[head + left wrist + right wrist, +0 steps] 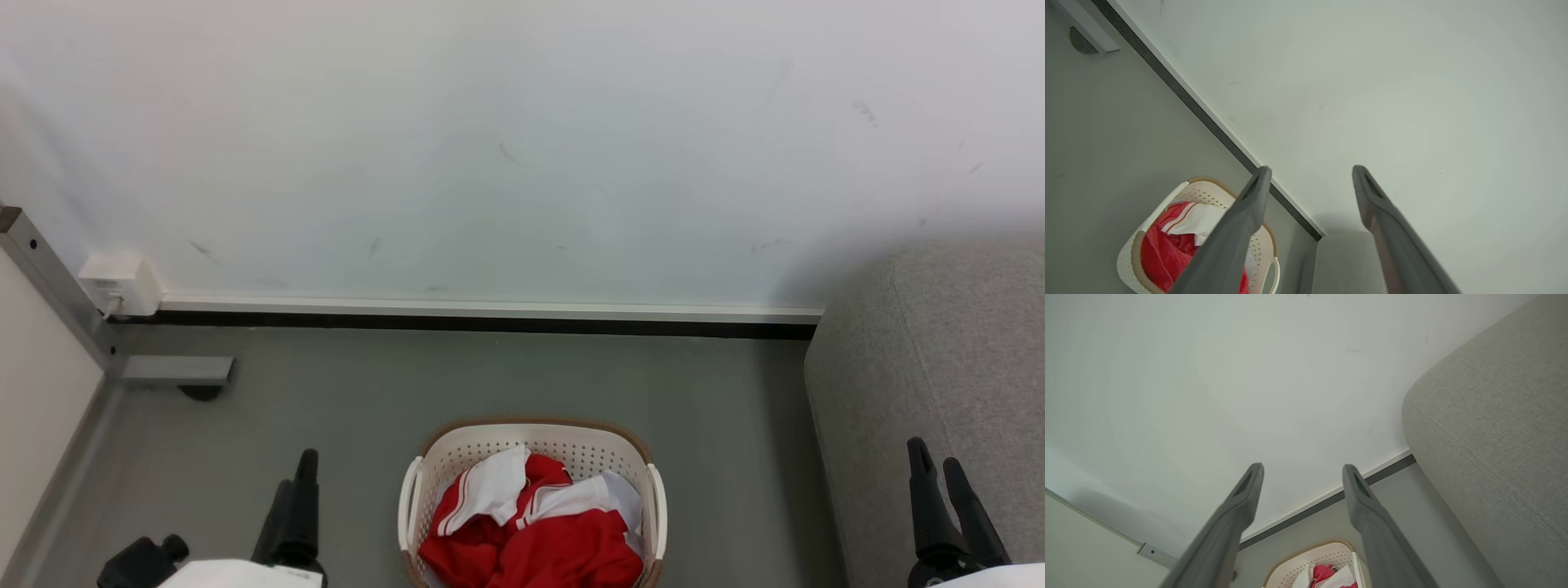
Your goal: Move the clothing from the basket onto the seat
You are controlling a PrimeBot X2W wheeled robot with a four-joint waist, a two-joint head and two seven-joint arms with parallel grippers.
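The cream basket (535, 435) stands on the grey floor at the bottom centre, heaped with the red and white clothing (531, 547). My left gripper (307, 461) hangs open to the left of the basket, holding nothing. My right gripper (935, 457) is open over the grey seat (939, 351) at the right, also holding nothing. In the left wrist view the gripper (1310, 169) points at the wall, with the basket (1126, 253), clothing (1163, 253) and seat (1345, 261) below. The right wrist view has its gripper (1302, 467) spread above the basket (1306, 559), with clothing (1323, 573) beside the seat (1494, 437).
A white wall with a dark baseboard (490, 320) runs behind the basket. A white socket box (118, 282) and a grey metal post with a foot bracket (175, 371) stand at the left. Bare grey floor lies on both sides of the basket.
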